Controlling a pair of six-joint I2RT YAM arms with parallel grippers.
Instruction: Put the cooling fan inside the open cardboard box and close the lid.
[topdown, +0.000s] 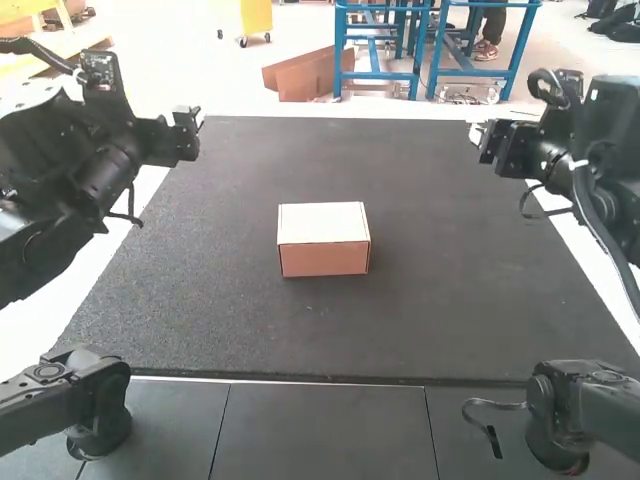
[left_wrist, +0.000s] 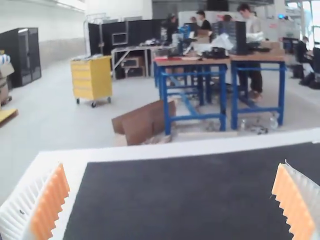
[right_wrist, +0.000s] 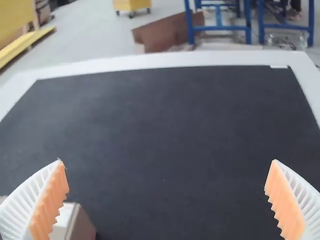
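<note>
I am working in a workshop or industrial lab hall. At the top right of the high view stand blue steel-framed workbenches (topdown: 436, 50), with a yellow wheeled tool cart (topdown: 250, 15) at top centre. Flattened cardboard (topdown: 305, 72) lies on the pale concrete floor (topdown: 170, 50) between them. My left wrist view shows the benches loaded with equipment and tall black cabinets (left_wrist: 22, 52) by the wall.

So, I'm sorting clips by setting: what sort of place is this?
Probably a workshop or robotics lab: blue metal-framed workbenches, a yellow wheeled drawer cabinet, and a black work mat on a white table.
</note>
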